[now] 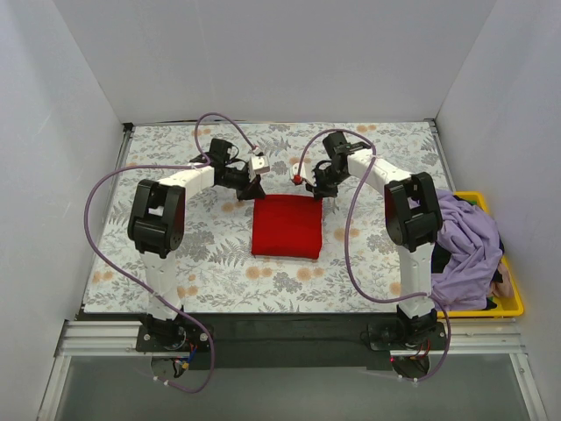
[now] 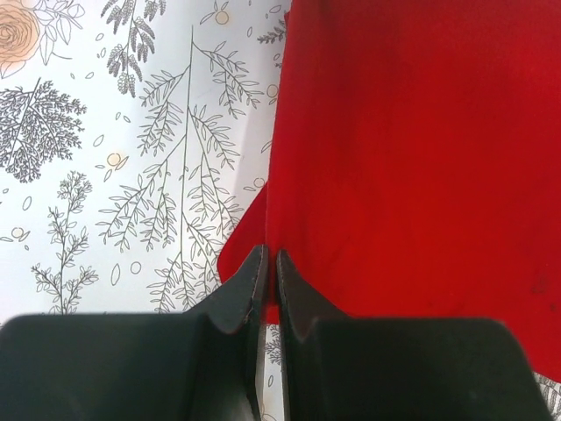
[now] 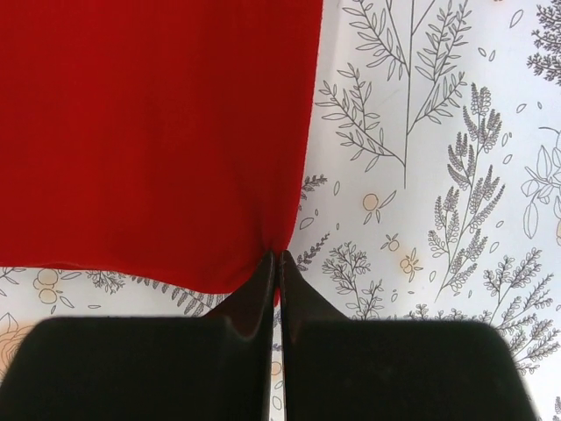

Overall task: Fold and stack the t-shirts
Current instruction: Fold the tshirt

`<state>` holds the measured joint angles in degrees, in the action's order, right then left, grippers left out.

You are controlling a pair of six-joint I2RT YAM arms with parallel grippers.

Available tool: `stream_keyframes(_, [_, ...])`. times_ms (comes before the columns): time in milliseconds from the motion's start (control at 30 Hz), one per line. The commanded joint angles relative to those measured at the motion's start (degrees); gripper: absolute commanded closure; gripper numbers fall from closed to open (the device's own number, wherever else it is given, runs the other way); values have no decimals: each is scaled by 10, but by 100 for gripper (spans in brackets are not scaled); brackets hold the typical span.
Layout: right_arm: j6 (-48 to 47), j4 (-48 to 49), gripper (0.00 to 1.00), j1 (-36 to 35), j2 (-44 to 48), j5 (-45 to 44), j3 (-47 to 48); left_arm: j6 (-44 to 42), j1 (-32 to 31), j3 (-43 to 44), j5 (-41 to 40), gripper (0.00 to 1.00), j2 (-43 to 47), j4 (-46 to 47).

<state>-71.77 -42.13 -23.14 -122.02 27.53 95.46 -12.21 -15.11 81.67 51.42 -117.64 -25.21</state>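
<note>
White walls (image 1: 280,61) box in a table (image 1: 219,263) covered in a leaf-and-flower print. From above, the red shirt (image 1: 286,226) lies at mid-table as a flat, near-square packet. Its far edge runs left to right between the left gripper (image 1: 254,189) and the right gripper (image 1: 323,189), one at each far corner. The whole packet therefore lies on the near side of both grippers, towards the bases, and neither arm is clearly closer. Bare print surrounds it, with the most open room on the near side and to the left. The lilac shirt (image 1: 469,241) is heaped unfolded in the yellow bin (image 1: 513,303) past the table's right edge, beside the right arm. In the left wrist view the black fingers (image 2: 237,298) are pressed almost together, with a small raised tuck of red cloth running into their tips. That reads as a pinch on the corner, and the rest of the shirt spreads away flat ahead and to the right. In the right wrist view the jaws are likewise closed to a slit on the shirt's corner, with red showing between them and the cloth stretching away to the left. If another fold is meant, both corners would travel together towards the near edge, where the table is free.
</note>
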Motion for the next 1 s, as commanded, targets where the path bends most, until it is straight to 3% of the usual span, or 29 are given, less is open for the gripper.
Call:
stream_keyframes(0, [14,8,99,5,15,-6,21,7,10,-8,-7,100,34,23])
stream_keyframes(233, [17,7,99,-2,98,20,-6,18,17,-31,16,100,106,11])
stream_keyframes(400, [21,6,99,-11,82,14,11,-4,24,-62,12,100,122,6])
stream_keyframes(667, [22,8,99,-13,5,-12,56,-3,31,-48,-18,100,63,33])
stream_keyframes(967, [32,20,99,-12,-45,-65,113,47,31,30,-39,90,-8,52])
